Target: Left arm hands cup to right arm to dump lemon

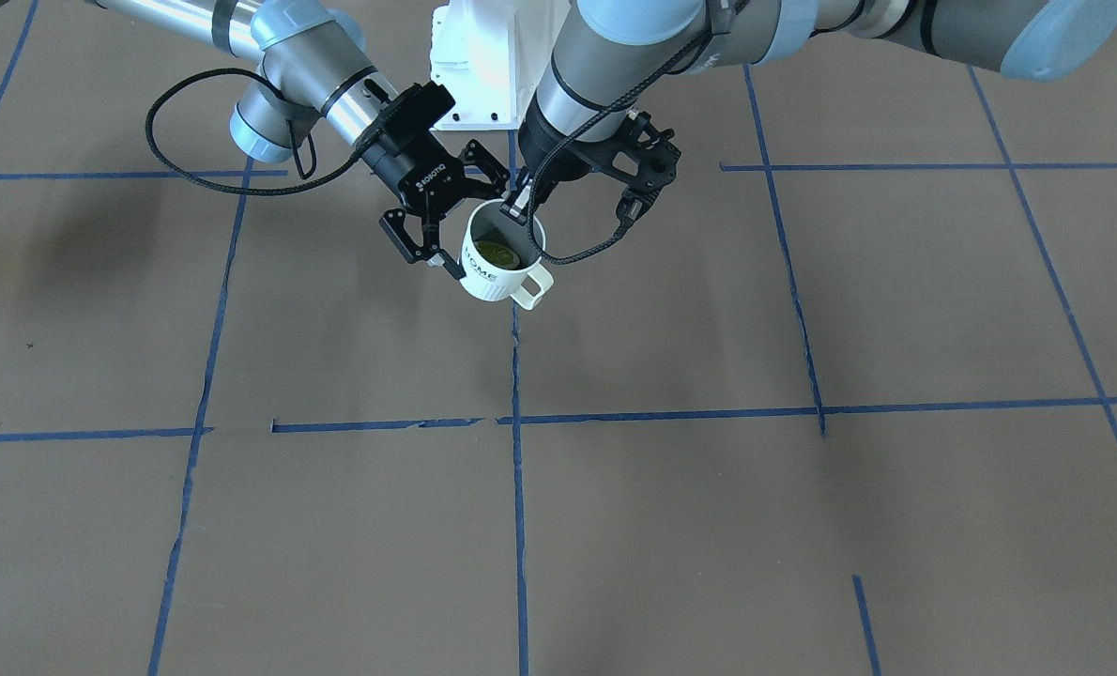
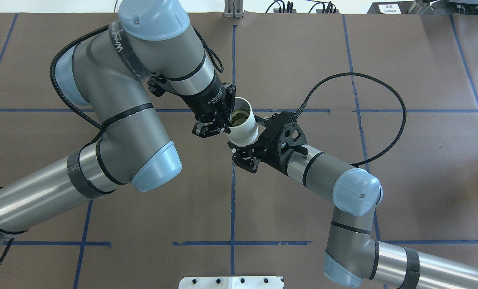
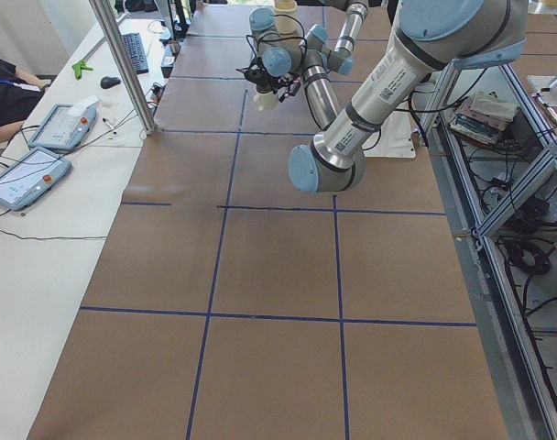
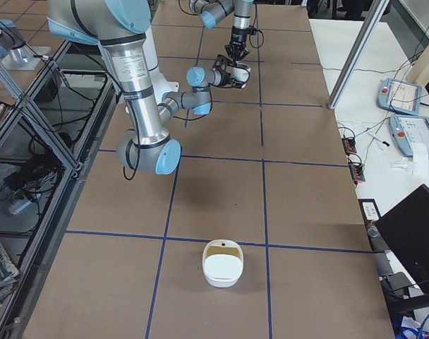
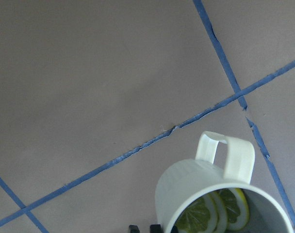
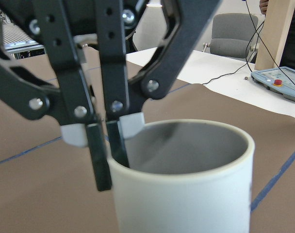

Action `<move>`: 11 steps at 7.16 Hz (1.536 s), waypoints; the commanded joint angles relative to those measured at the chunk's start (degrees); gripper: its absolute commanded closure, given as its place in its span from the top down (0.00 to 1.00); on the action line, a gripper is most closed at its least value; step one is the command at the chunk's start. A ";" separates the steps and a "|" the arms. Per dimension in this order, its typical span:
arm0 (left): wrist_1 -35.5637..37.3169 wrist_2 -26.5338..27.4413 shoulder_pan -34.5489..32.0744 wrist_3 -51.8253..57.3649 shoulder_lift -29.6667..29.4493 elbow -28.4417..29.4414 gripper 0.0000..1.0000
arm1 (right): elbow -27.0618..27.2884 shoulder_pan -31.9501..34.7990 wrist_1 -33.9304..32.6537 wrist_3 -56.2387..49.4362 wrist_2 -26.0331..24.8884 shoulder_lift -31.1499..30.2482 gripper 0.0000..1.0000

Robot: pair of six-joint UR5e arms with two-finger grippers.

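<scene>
My left end effector (image 1: 521, 211) is pinched shut on the rim of the cup (image 1: 497, 272) from above. In the right wrist view one finger (image 6: 119, 141) reaches down inside the wall and the other sits against the outside. The cup is held clear of the worktop (image 1: 709, 516), and its handle (image 1: 537, 286) is on the side facing away from my right end effector (image 1: 480, 228). The lemon (image 1: 497, 252), in slices, lies inside the cup on the grey bottom. My right end effector is spread wide, with a finger on either side of the cup's body below the rim. Whether its pads touch the wall I cannot tell. My two arms come in at the cup from opposite sides.
</scene>
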 commanded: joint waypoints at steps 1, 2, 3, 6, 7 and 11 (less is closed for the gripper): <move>0.33 -0.04 1.14 -0.39 0.22 -0.86 0.00 | 0.09 0.00 0.07 -0.10 -0.01 0.00 0.99; 0.33 -0.04 1.23 -0.48 0.31 -1.21 0.00 | 0.09 0.00 0.07 -0.18 -0.01 0.00 0.99; 0.33 -0.04 1.66 -0.48 0.31 -1.48 0.00 | 0.09 0.00 0.07 -0.27 -0.01 0.00 0.99; 0.07 -0.04 1.93 -0.48 0.66 -2.27 0.00 | 0.09 0.00 0.07 -0.10 -0.01 0.00 0.98; -0.11 -0.13 1.93 0.13 0.75 -2.36 0.13 | 0.26 -0.09 0.07 0.17 0.08 0.00 0.56; -0.11 -0.74 -0.25 4.96 0.84 -3.06 1.00 | 0.00 -0.61 -0.02 0.17 0.17 -0.61 0.12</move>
